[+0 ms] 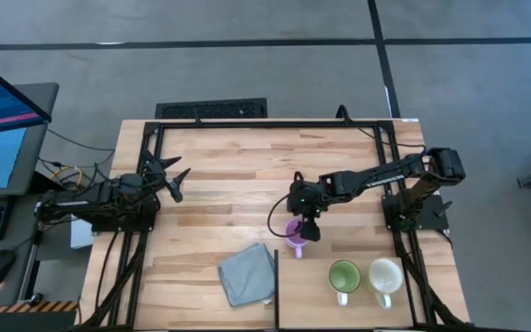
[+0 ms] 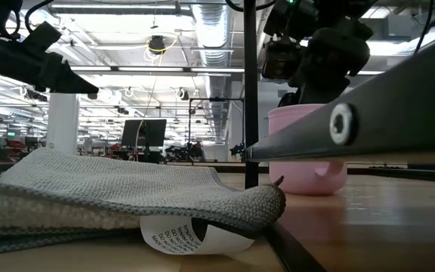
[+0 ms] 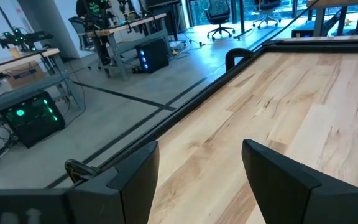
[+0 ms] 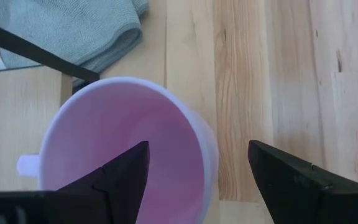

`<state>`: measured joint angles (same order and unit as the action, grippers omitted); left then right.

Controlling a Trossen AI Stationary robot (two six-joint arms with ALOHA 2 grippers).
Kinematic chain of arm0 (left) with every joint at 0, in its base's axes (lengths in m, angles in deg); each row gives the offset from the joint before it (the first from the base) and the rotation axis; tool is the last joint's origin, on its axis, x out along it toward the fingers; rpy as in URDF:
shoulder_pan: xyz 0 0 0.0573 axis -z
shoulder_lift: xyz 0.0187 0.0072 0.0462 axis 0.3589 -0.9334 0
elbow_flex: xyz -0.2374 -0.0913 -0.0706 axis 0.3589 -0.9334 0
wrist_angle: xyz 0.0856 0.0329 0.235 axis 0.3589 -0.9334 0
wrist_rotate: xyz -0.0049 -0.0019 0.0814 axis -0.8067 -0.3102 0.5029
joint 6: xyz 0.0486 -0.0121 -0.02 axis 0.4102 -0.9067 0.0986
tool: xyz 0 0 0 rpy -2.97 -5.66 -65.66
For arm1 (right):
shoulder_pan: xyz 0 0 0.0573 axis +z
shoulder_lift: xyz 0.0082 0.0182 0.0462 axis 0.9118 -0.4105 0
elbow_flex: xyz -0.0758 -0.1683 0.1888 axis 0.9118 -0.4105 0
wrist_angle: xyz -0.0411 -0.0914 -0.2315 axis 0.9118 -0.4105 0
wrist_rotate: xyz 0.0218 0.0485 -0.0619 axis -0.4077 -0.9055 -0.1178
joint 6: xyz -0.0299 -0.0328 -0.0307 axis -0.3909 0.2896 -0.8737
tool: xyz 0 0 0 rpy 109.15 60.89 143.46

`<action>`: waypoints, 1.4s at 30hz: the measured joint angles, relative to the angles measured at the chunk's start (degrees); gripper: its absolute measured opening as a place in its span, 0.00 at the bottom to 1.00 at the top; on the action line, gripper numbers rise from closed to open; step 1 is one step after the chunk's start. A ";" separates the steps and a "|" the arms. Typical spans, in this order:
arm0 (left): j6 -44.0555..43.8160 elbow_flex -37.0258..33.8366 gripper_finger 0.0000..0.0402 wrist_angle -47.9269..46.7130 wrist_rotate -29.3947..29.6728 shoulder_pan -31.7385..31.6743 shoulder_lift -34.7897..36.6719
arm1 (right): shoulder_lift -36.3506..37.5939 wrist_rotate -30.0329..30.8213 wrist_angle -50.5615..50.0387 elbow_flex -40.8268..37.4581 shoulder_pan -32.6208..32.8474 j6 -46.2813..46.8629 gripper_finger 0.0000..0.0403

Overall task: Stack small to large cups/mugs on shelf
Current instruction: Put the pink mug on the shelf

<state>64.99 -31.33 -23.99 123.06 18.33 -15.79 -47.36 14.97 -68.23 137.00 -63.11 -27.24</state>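
The right gripper (image 1: 308,227) hangs open directly over the small lilac-purple handled mug (image 1: 295,236), one finger (image 4: 126,174) inside its rim, the other outside. The green mug (image 1: 344,277) and pale cream-white mug (image 1: 385,276) stand nearby on the wooden bench (image 1: 219,184). The left gripper (image 1: 175,177), open, waits well apart.

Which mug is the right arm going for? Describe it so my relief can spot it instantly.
Find the grey cloth near the table's front edge. Beside it, under the right pincer, whose open fingers straddle its rim, stands the lilac mug. Its neighbours are the green mug and the cream mug.
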 joint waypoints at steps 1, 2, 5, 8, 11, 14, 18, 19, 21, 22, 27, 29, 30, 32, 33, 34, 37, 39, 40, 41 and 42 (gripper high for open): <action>0.00 0.00 0.55 0.00 0.02 -0.02 0.00 | 0.00 0.00 0.00 0.00 0.00 -0.19 0.74; 0.00 0.00 0.55 0.00 0.00 0.01 0.00 | 0.00 0.01 0.05 0.00 0.00 -0.20 0.74; 0.00 0.00 0.55 0.01 0.02 0.00 0.00 | 0.00 0.00 0.83 0.00 0.00 -0.29 0.74; 0.00 0.00 0.55 0.01 0.01 -0.02 0.00 | 0.02 0.00 1.21 0.00 0.00 -0.33 0.74; 0.00 0.00 0.55 0.02 0.00 -0.02 0.00 | 0.02 0.02 1.18 0.00 0.00 -0.33 0.74; 0.00 0.00 0.55 0.02 0.00 -0.01 0.00 | 0.02 0.02 1.16 0.00 -0.02 -0.33 0.74; 0.00 0.00 0.55 0.02 0.00 0.01 0.00 | 0.02 0.73 1.33 0.00 -0.04 -0.38 0.74; 0.00 0.00 0.55 0.02 0.00 -0.01 0.00 | 0.02 0.98 1.33 0.00 -0.04 -0.40 0.74; 0.00 0.00 0.55 0.02 0.00 0.01 0.00 | 0.02 1.60 1.31 0.00 -0.04 -0.36 0.74; 0.00 0.00 0.55 0.02 0.00 0.01 0.00 | 0.02 1.63 1.33 0.00 -0.04 -0.36 0.74; 0.00 0.00 0.55 0.02 0.00 0.00 0.00 | 0.02 1.73 1.66 0.00 -0.04 -0.38 0.74; 0.00 0.00 0.55 0.02 0.01 0.00 0.00 | 0.02 1.73 1.66 0.00 -0.02 -0.36 0.74; 0.00 0.00 0.55 0.02 0.00 0.01 0.00 | 0.02 1.73 1.66 0.00 0.00 -0.38 0.74; 0.00 0.00 0.55 0.02 0.00 -0.01 0.00 | 0.02 1.73 1.65 0.00 0.11 -0.38 0.74; 0.00 0.00 0.55 0.02 0.00 -0.01 0.00 | 0.02 1.73 1.66 0.00 0.11 -0.39 0.74; 0.00 0.00 0.55 0.01 0.00 -0.01 0.00 | 0.02 1.71 1.66 0.00 0.11 -0.39 0.74; -0.02 0.00 0.55 -0.46 0.00 -0.01 0.00 | 0.02 1.73 1.66 0.00 0.11 -0.36 0.74; -0.02 0.00 0.55 -1.19 -0.04 0.01 0.00 | 0.02 1.73 1.65 0.00 0.11 -0.36 0.74; -0.02 0.00 0.55 -1.29 -0.02 -0.01 0.00 | 0.02 1.73 1.66 0.00 0.11 -0.36 0.74; -0.02 0.00 0.55 -1.28 -0.02 0.00 0.00 | 0.02 1.73 1.66 0.00 0.11 -0.38 0.74; -0.02 0.00 0.55 -1.25 -0.02 -0.01 0.00 | 0.02 1.73 1.66 0.00 0.11 -0.36 0.74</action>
<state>64.97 -31.33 -25.25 123.04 18.32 -15.79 -47.33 16.70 -66.57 137.00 -63.00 -27.60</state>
